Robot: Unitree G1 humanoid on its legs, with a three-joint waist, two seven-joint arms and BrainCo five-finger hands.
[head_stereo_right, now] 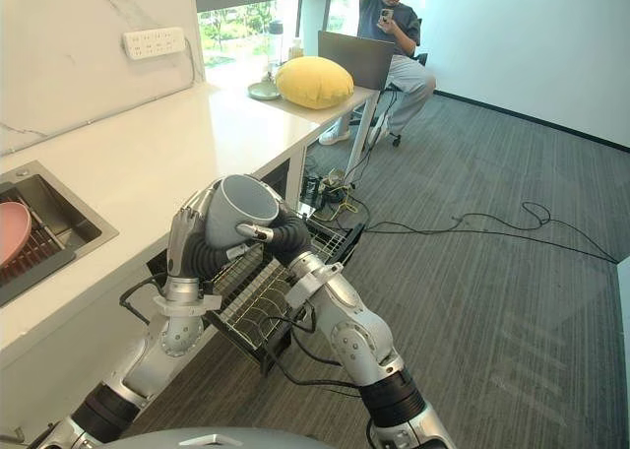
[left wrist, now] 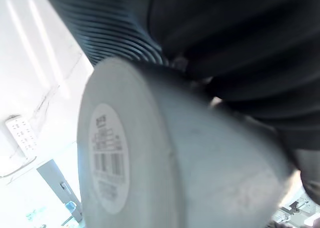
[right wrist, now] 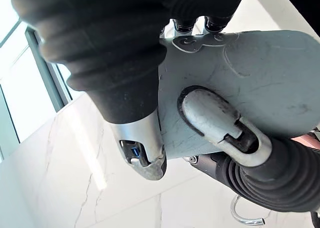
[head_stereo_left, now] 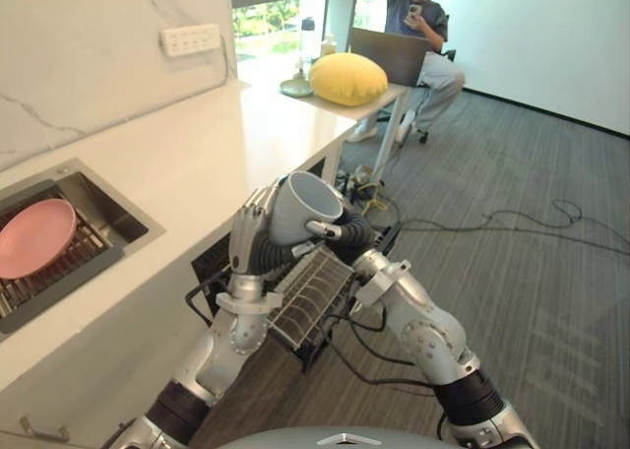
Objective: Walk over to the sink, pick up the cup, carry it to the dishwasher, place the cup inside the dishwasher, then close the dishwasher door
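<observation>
A grey cup (head_stereo_left: 300, 208) hangs tilted between my two hands, its mouth facing up and away from me, above the pulled-out wire rack (head_stereo_left: 310, 291) of the dishwasher under the counter. My right hand (head_stereo_left: 349, 234) is curled round the cup's near side, and its thumb (right wrist: 220, 123) presses on the cup wall (right wrist: 270, 63). My left hand (head_stereo_left: 248, 242) stands upright against the cup's far left side with nearly straight fingers. The left wrist view looks at the cup's labelled base (left wrist: 107, 158).
The white counter (head_stereo_left: 197, 163) runs along the left, with a sink (head_stereo_left: 108, 223) holding a pink plate (head_stereo_left: 34, 237). Beyond it a desk carries a yellow cushion (head_stereo_left: 346, 78) and a laptop (head_stereo_left: 389, 55); a person (head_stereo_left: 428, 35) sits there. Grey carpet (head_stereo_left: 532, 232) lies to the right.
</observation>
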